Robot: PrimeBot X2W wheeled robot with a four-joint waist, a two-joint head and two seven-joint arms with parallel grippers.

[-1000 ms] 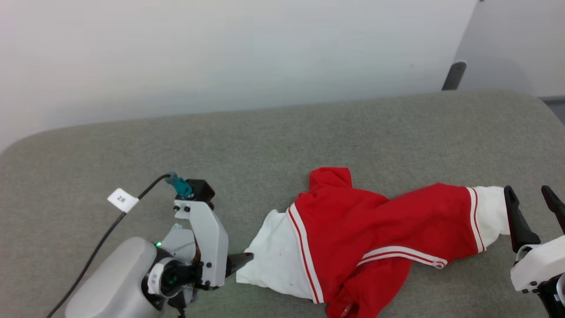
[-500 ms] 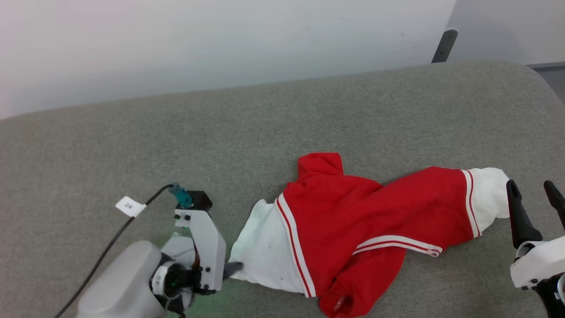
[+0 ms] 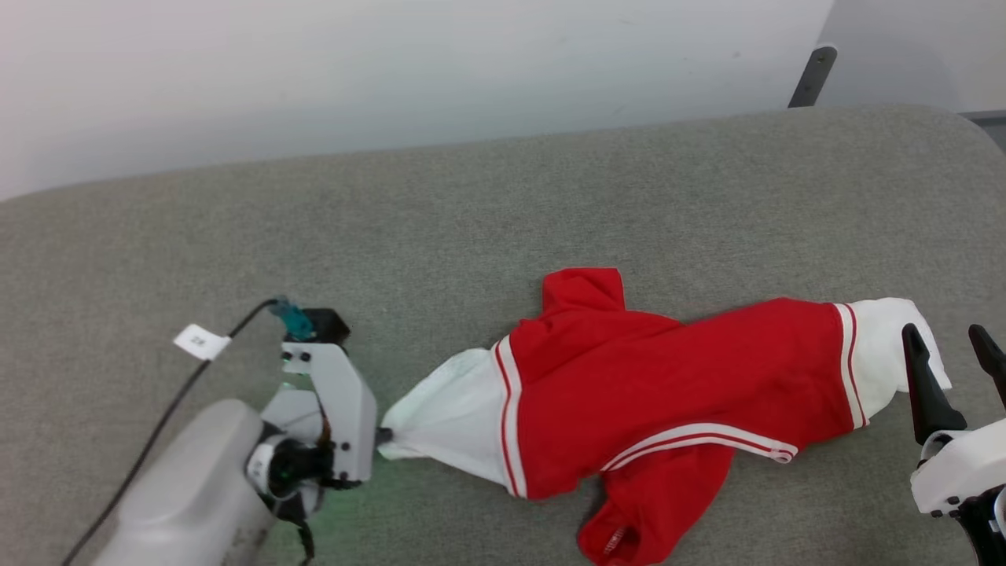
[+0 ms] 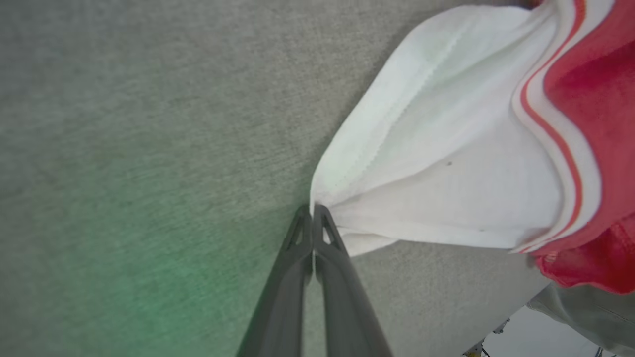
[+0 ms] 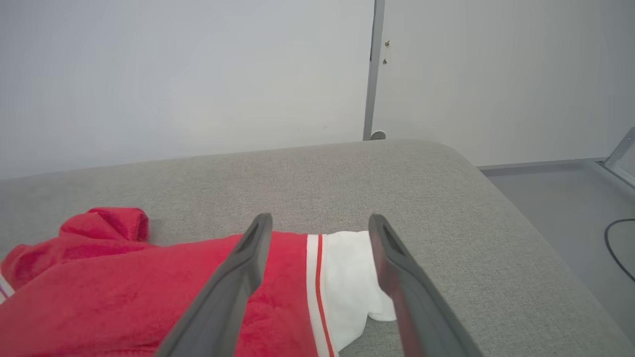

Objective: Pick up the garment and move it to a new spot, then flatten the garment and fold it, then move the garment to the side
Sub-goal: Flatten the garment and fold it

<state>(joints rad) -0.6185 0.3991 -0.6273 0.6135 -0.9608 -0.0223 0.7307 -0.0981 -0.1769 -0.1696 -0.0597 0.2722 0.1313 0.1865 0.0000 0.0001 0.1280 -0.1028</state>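
left gripper (image 4: 312, 210) pinching garment (image 4: 446, 148) cuff, grey surface (image 4: 124, 124)

Bare grey cushion (image 3: 471, 236) all around garment (image 3: 668, 393)

garment (image 3: 668, 409): 1 pc
white sleeve ends (image 3: 448, 417) (image 3: 884, 358): 2
grippers: 2 (left gripper (image 3: 383, 435), right gripper (image 3: 943, 334))
fingers (image 4: 332, 258): 2 ea, 4 tot.
cable (image 3: 169, 409): 1
tag (image 3: 200, 342): 1, on cable
grey padded surface (image 3: 471, 236): 1

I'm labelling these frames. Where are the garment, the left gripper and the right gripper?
garment (image 3: 668, 393), head view: red middle of the body.
left gripper (image 4: 312, 212), left wrist view: shut fingertips, pinching the white sleeve end.
right gripper (image 5: 320, 219), right wrist view: gap midway between its open fingertips.
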